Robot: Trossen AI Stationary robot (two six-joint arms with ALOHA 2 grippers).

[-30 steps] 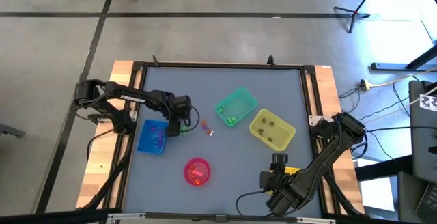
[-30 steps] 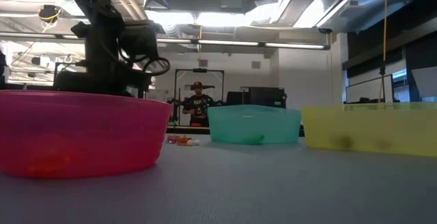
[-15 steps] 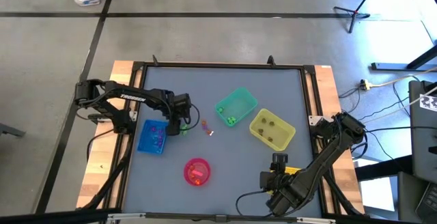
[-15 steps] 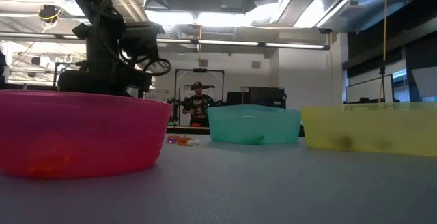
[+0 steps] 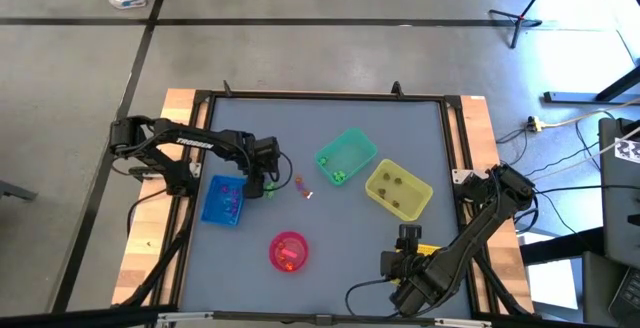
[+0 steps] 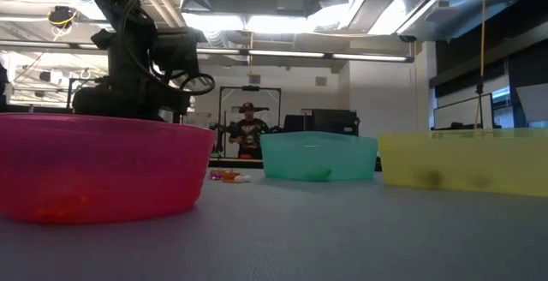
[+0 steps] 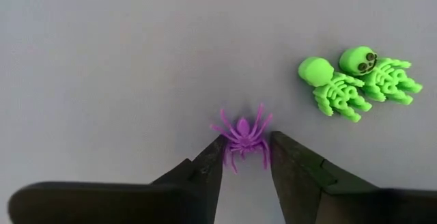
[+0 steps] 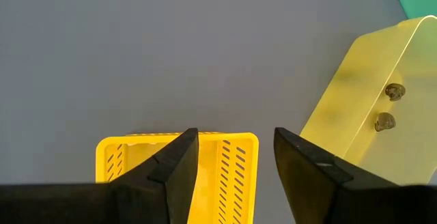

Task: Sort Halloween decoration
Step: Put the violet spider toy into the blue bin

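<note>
A tiny purple spider (image 7: 244,136) lies on the grey table between the fingertips of my left gripper (image 7: 247,149), which points down beside the blue bin (image 5: 222,201). Two green skeletons (image 7: 355,80) lie side by side on the table just beyond it. More trinkets (image 5: 300,185) lie between the left gripper (image 5: 262,188) and the green bin (image 5: 346,157). In the low view the pink bowl (image 6: 103,165) hides the left fingers. My right gripper (image 8: 235,156) hangs open above a small yellow slotted basket (image 8: 225,159) near the table's near right corner. My left gripper comes at the purple spider from above, fingers pointing down. One fingertip (image 7: 217,154) meets the spider's outer legs (image 7: 225,145) on one side, and the other fingertip meets the legs on the opposite side. The spider lies flat on the table.
The yellow bin (image 5: 398,190) holds dark trinkets (image 8: 389,106). The pink bowl (image 5: 288,250) holds orange pieces, and the green bin holds green ones. Bare grey table stretches along the far edge. A person stands in the room beyond the table.
</note>
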